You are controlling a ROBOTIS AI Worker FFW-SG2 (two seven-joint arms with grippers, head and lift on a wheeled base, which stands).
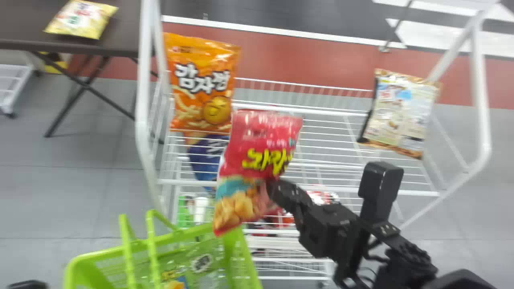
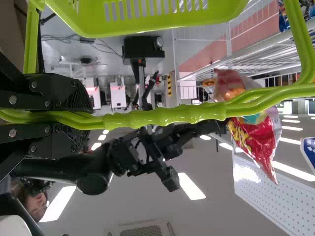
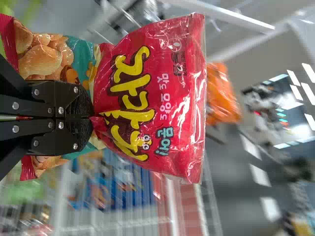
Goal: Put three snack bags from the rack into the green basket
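snack bag (image 1: 263, 138) tilts near rack (image 1: 142, 120) above grey floor (image 1: 72, 196).

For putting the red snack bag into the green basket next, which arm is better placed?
Right, probably: the right gripper grips the red snack bag near the rim of the green basket, while the left gripper holds its handle.

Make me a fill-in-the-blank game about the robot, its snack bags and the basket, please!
The right pincer holds a red plastic snack bag with big ____ letters.
The left pincer grips the green plastic basket by its ____.
On the white wire rack, an orange plastic snack bag stands toward the robot's ____.
A yellow plastic snack bag lies on a dark folding ____.

Missing words: yellow; handles; left; table.
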